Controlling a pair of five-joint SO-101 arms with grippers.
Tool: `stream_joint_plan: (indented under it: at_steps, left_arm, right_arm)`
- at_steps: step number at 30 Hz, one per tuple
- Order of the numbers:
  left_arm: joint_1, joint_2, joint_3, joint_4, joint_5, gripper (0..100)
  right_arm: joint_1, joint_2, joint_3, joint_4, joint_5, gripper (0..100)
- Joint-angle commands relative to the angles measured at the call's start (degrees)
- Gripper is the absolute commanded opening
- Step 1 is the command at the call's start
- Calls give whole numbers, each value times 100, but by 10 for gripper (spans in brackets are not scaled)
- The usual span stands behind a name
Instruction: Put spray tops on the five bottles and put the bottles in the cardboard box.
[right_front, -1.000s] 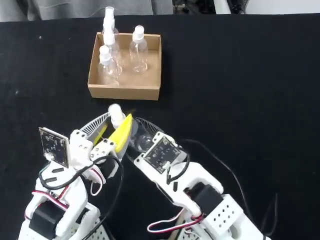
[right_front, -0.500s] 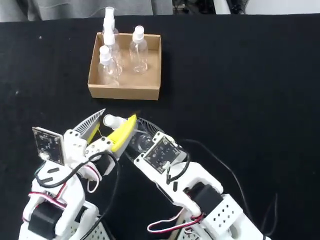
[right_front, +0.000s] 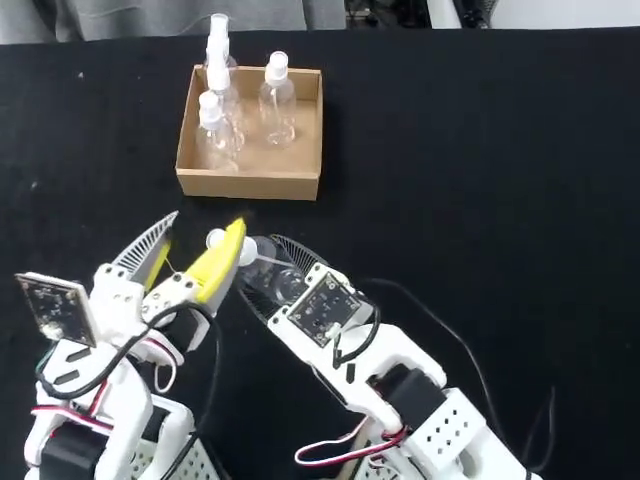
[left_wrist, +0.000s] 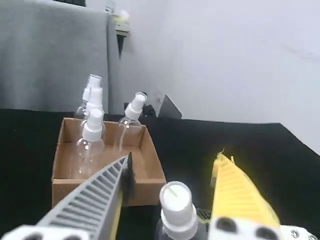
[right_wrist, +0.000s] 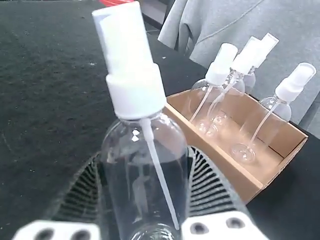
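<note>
1. The right end effector (right_wrist: 144, 162) is clenched on the last bottle (right_front: 266, 276), low in the left half of the high view. The bottle tilts toward the left end effector, and its spray top (right_front: 216, 240) is on.
2. The left end effector (right_front: 204, 224) is released, with one jaw on each side of the top and neither gripping it. If the bottle is carried forward, the top could snag the yellow jaw and be knocked askew.
3. It cannot be told whether the top is fully seated. A loose top might drop off in transit.
4. Four bottles stand in the box, upper left, three of them crowded on its left side. A low entry could catch the near wall or topple them.
5. The front right corner of the box looks the likeliest spot. The counter (right_front: 480, 150) gives the widest approach from the right, and its far edge runs just behind the box.
</note>
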Motion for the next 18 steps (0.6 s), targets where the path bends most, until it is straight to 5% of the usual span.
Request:
stream_joint_plan:
  at_steps: [1, 18]
  left_arm:
    - [-242, -18, -268, -255, -9, 243]
    - [-1727, -26, 101, -519, 264, 241]
  right_arm:
    - [185, -180, -40, -176, -9, 12]
    - [158, -189, -31, -167, -9, 16]
